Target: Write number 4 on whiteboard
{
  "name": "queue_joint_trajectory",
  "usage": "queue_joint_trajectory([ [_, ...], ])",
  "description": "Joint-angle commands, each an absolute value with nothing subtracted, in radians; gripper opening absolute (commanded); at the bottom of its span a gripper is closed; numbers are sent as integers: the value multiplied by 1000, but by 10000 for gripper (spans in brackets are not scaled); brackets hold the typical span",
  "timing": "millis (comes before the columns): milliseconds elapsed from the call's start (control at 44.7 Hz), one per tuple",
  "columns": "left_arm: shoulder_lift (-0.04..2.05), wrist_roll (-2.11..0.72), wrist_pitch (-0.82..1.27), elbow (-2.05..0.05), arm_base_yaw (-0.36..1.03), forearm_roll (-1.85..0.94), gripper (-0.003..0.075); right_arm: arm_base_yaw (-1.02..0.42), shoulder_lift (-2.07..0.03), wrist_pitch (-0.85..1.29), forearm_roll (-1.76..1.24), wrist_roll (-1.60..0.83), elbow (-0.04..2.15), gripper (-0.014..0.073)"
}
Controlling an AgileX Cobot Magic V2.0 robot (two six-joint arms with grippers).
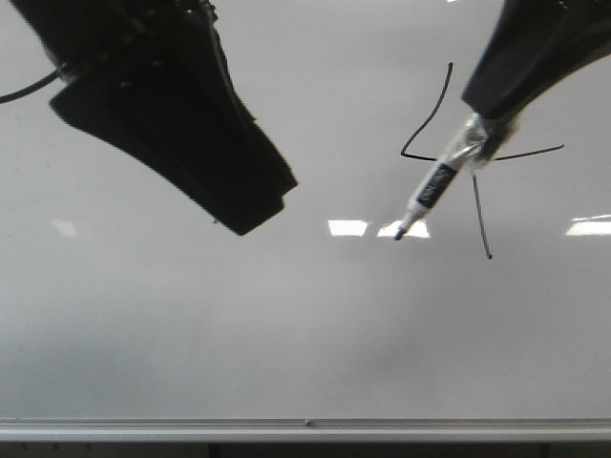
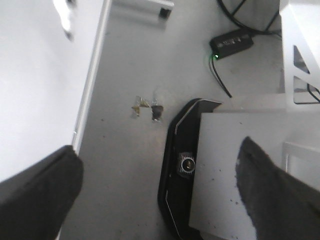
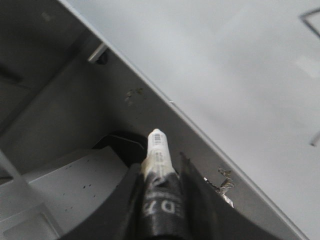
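White marker [image 1: 431, 192] clenched in right jaws, tip slanting down-left, left jaws released, number 4 [image 1: 474, 153] upright.

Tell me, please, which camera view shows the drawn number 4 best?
The front view: the number 4 shows nearly whole on the whiteboard, only partly crossed by the marker in the right gripper. The right wrist view catches only stroke fragments at its edge; the left wrist view shows none.

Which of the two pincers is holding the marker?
The right pincer: the marker is clamped between its fingers, tip pointing down beside the 4 on the whiteboard. The left pincer is open and empty.
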State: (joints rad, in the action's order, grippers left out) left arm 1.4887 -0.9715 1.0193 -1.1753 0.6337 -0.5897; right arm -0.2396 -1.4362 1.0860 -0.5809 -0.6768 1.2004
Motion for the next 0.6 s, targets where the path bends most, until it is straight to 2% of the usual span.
queue_joint_trajectory([
  [0,1449,-1020,953,-1205,639,-674,685,-321,-1400,1093,-651,-710,1251,-62],
  [224,1449,-1087,944,-1205,639,-724,568,-446,-1399,1080,-768,-776,1265,-62],
  [581,1449,-1087,944,-1205,639,-724,405,-448,-1356,1094,-770,-781,1265,-62],
])
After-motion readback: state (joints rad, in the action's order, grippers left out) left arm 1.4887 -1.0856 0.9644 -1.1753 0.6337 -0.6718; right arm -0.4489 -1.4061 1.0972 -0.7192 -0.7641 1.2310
